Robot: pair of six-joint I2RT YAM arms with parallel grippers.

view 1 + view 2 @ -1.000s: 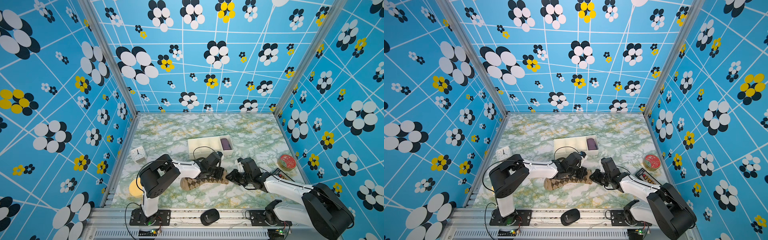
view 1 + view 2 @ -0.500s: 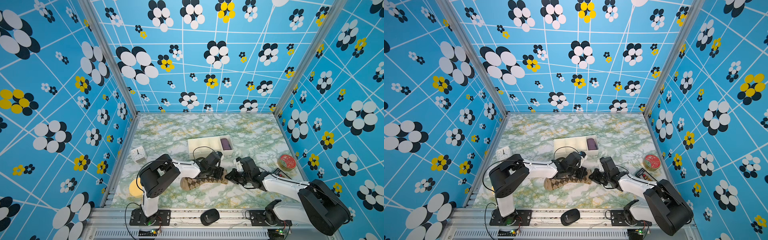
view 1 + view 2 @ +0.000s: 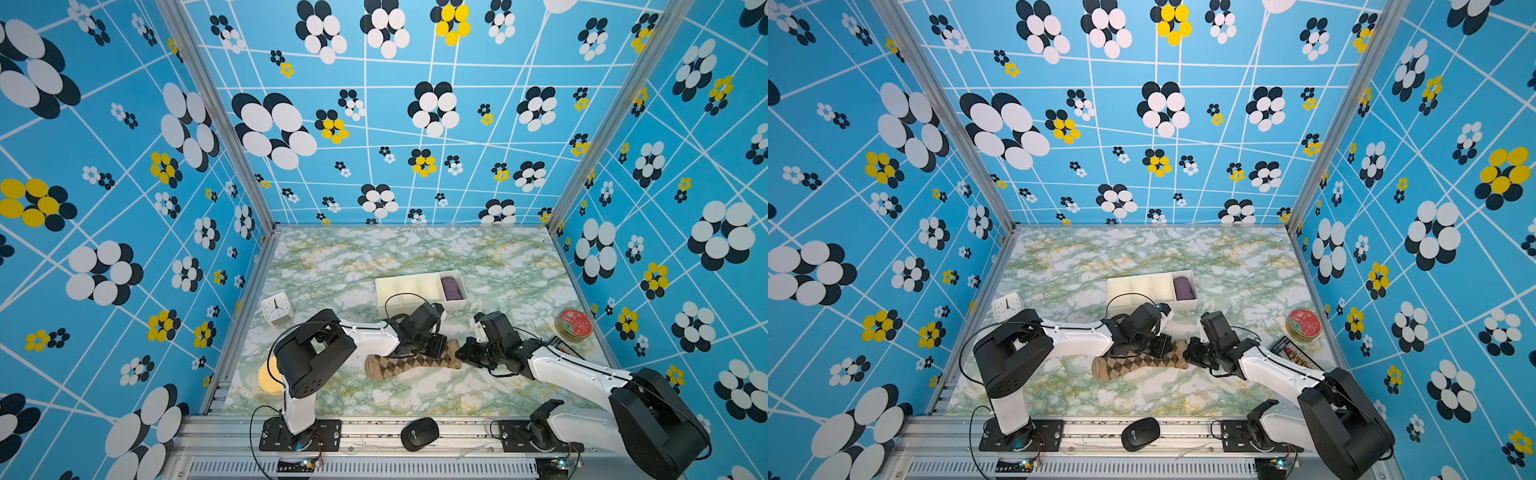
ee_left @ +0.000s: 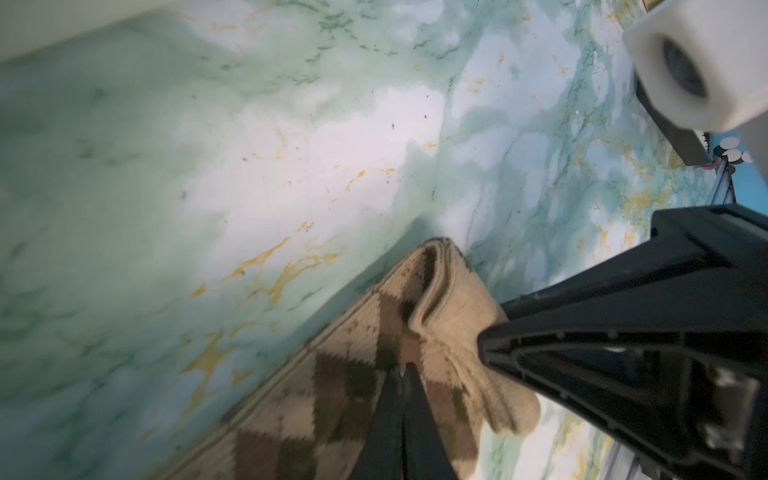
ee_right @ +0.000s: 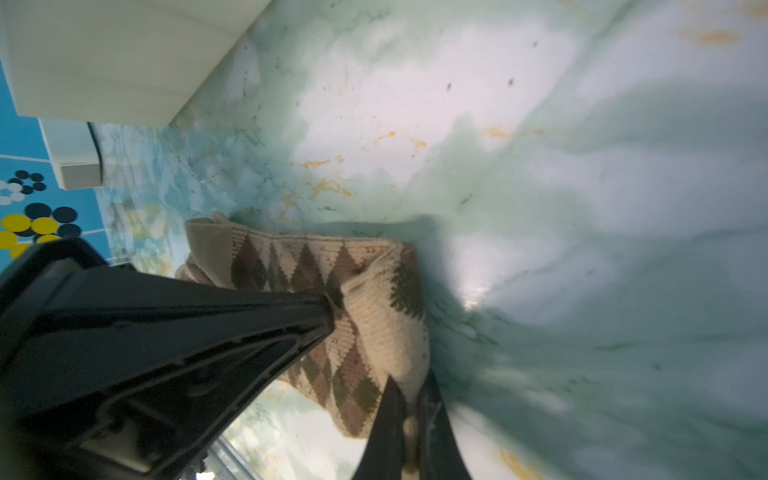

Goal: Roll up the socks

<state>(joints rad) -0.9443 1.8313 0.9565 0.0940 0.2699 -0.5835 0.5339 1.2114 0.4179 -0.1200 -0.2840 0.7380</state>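
The tan argyle socks (image 3: pixel 409 365) (image 3: pixel 1136 365) lie lengthwise on the marble table in both top views. My left gripper (image 3: pixel 435 351) (image 4: pixel 403 372) is shut, its tips pinching a puckered fold of the socks (image 4: pixel 332 395) a little in from their right end. My right gripper (image 3: pixel 459 354) (image 5: pixel 409 401) is shut on that same end, with beige knit showing between its fingers. In the right wrist view the socks (image 5: pixel 374 324) bunch up between the two grippers. The two grippers sit close together, almost touching.
A white divided tray (image 3: pixel 407 277) stands just behind the grippers, with a purple bundle (image 3: pixel 451 288) in its right compartment. A white clock (image 3: pixel 276 307) and a yellow disc (image 3: pixel 268 374) are at the left, a red tin (image 3: pixel 574 324) and a dark packet (image 3: pixel 1291 353) at the right.
My right gripper has edged right and closed its jaws on the socks' right end. The left gripper has stayed shut in place.
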